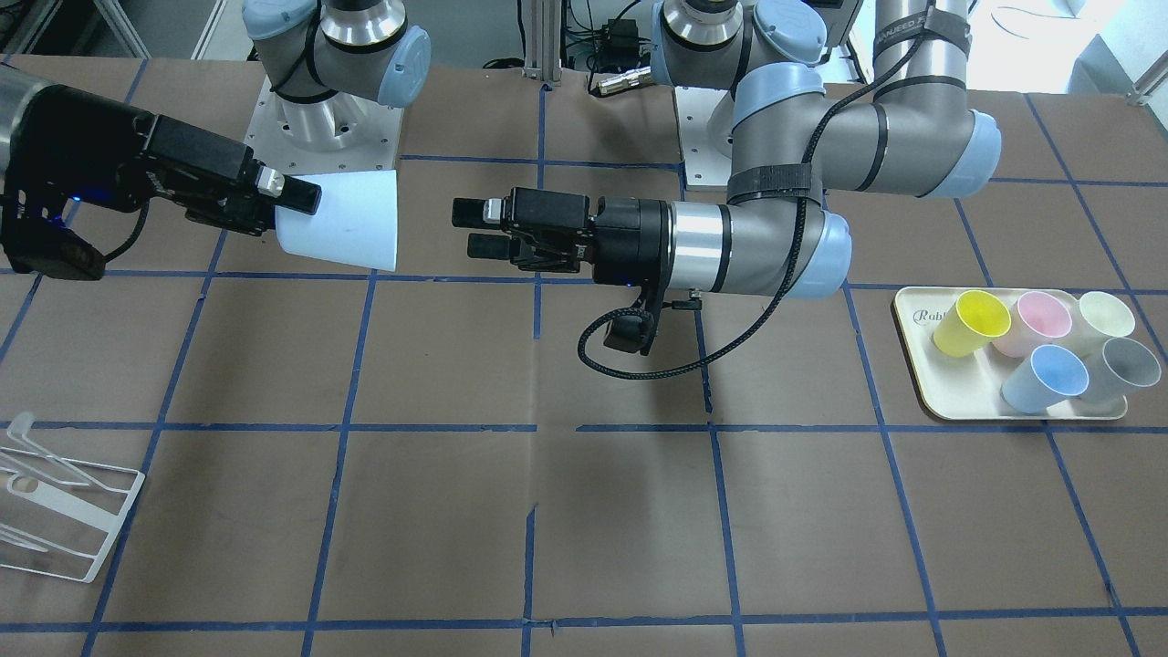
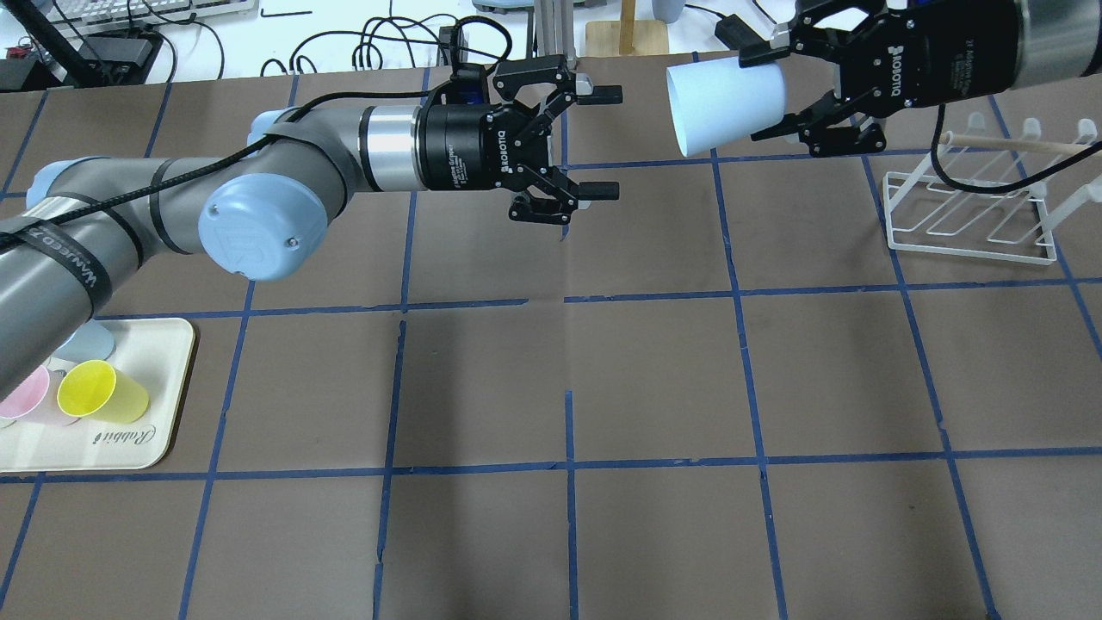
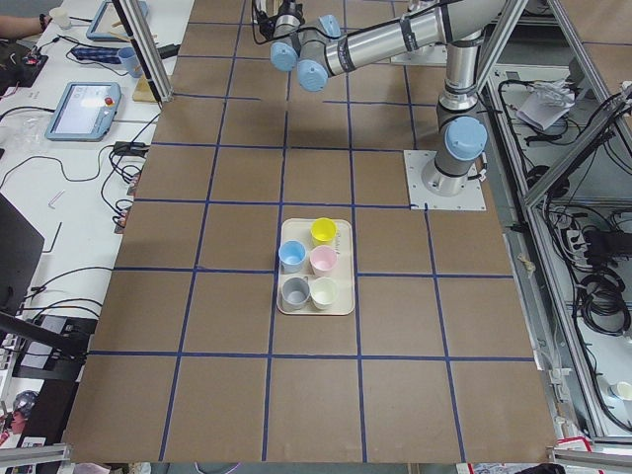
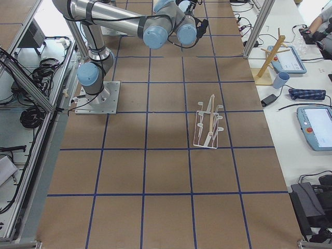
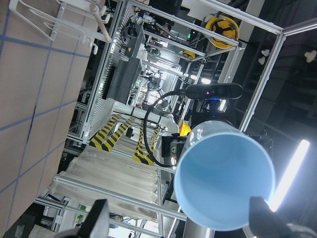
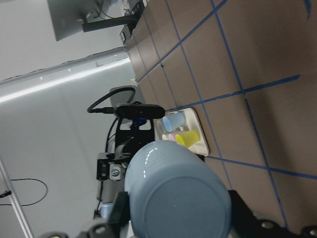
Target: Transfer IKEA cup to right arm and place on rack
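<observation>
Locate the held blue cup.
Overhead view, upper right: the pale light-blue tapered plastic cup lies sideways in the right gripper, left of the white wire rack.

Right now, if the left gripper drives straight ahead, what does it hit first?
The cup, mouth first, held by the right gripper. It faces the open left gripper across a gap, roughly in line; exact alignment is unclear.

left tool [image 2: 607, 140] spread open, right tool [image 2: 756, 96] clamped, facing each other
</observation>
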`<move>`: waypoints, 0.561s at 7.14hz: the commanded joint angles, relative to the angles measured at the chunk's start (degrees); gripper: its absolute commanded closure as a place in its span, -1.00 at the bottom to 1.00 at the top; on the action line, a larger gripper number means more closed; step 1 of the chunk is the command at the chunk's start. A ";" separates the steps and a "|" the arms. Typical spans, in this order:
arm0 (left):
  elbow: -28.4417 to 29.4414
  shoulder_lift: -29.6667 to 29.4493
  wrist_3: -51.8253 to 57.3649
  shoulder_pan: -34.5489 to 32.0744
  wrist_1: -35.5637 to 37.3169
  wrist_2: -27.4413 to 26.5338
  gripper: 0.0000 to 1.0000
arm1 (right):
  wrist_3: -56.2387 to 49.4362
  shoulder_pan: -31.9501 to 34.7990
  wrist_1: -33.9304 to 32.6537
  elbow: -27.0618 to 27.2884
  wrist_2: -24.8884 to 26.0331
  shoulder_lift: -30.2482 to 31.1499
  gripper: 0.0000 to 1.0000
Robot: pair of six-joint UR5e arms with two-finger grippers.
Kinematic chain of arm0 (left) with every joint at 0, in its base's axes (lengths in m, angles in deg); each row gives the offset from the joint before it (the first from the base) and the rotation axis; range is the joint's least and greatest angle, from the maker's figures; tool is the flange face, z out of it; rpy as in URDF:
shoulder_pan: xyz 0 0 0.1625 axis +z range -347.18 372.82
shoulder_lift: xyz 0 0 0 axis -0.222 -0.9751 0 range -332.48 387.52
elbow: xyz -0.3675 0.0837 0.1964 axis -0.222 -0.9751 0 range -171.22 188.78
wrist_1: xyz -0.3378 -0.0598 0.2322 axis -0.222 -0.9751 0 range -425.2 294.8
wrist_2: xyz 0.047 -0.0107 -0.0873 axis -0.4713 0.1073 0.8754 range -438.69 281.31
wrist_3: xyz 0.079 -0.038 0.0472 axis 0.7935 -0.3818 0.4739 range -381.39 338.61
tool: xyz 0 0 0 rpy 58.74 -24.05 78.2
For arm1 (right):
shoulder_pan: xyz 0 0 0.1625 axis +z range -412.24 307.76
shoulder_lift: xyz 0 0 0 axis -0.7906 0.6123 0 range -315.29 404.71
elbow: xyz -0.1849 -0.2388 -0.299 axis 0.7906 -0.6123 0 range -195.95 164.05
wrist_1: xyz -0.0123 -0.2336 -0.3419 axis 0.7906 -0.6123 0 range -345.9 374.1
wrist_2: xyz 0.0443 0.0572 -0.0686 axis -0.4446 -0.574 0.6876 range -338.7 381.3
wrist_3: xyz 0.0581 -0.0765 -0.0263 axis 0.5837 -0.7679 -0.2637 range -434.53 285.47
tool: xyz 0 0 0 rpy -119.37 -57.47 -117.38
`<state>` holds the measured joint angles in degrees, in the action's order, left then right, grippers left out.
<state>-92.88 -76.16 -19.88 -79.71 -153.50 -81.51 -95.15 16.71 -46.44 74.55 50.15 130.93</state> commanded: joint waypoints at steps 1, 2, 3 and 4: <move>0.85 1.46 -13.63 4.36 12.44 -20.17 -1.00 | 2.58 -2.32 -9.98 -0.24 12.92 -0.01 0.47; 0.85 1.81 -24.07 4.64 21.24 -28.56 -1.00 | 3.64 -2.50 -18.56 0.03 23.68 -0.27 0.47; 0.94 2.25 -26.00 4.82 24.89 -35.25 -1.00 | 3.74 -2.50 -26.21 -0.06 36.06 -0.96 0.47; 2.68 2.95 -25.85 4.64 25.19 -45.24 -1.00 | 3.57 -2.50 -31.34 -0.23 45.32 -1.06 0.47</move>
<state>-91.56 -73.95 -43.68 -75.11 -131.07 -115.63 -91.67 14.26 -70.17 74.44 82.89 130.20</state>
